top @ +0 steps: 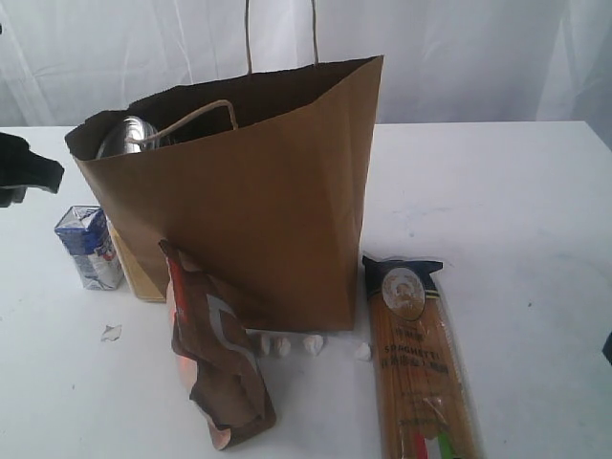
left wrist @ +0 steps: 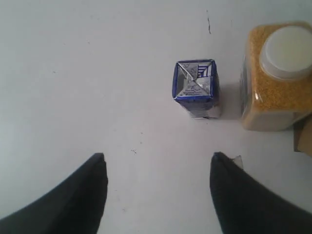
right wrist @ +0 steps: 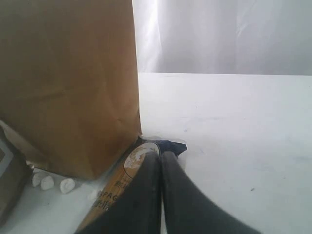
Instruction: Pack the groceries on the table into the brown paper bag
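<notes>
**Tipping Hazard at Pickup**

Exterior view: carton [top: 91, 247] stands beside brown paper bag [top: 249, 191].

Left wrist view: left gripper [left wrist: 158, 163] spread, empty. Off-centre closing could topple carton onto yellow-filled bottle [left wrist: 273, 92].

Right wrist view: right gripper [right wrist: 160, 156] closed, empty, pointing toward spaghetti packet [right wrist: 114, 192].

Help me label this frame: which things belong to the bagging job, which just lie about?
Job: brown paper bag, blue-white carton, yellow-filled bottle, foil pouch, spaghetti packet, shiny item inside the bag.
Lying about: white crumbs, small white scrap.
</notes>
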Controlling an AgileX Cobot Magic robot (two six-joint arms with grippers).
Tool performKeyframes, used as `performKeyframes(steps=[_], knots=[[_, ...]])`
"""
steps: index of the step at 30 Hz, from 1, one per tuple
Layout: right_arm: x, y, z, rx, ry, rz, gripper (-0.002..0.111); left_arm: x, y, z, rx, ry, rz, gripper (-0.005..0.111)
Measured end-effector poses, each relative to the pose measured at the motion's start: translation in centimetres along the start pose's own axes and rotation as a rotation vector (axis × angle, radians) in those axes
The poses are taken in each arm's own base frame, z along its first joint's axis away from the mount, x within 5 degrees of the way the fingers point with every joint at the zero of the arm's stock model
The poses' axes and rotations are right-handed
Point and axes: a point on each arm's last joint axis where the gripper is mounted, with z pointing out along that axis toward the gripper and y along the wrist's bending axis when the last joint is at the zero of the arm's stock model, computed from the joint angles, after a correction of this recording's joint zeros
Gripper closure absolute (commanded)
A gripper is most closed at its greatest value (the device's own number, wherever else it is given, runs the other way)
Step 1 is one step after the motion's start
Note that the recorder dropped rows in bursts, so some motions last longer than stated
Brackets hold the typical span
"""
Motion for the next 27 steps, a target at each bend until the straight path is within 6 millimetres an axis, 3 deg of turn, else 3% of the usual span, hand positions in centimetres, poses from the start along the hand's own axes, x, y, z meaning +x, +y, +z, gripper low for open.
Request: performKeyframes(steps=[7,14,27], knots=[[0.0,0.0,0.0,0.0,0.0,0.0,0.108,-0.2,2.4,1.4,0.14,0.051,-0.091,0.042],[0.0,0.0,0.0,0.0,0.0,0.0,0.108,-0.6,3.1,1.6,0.337,0.023,-0.11,0.042],[0.0,0.0,0.0,0.0,0.0,0.0,0.108,-1.4,2.0,5.3,0.424,0.039,-0.105,0.042]])
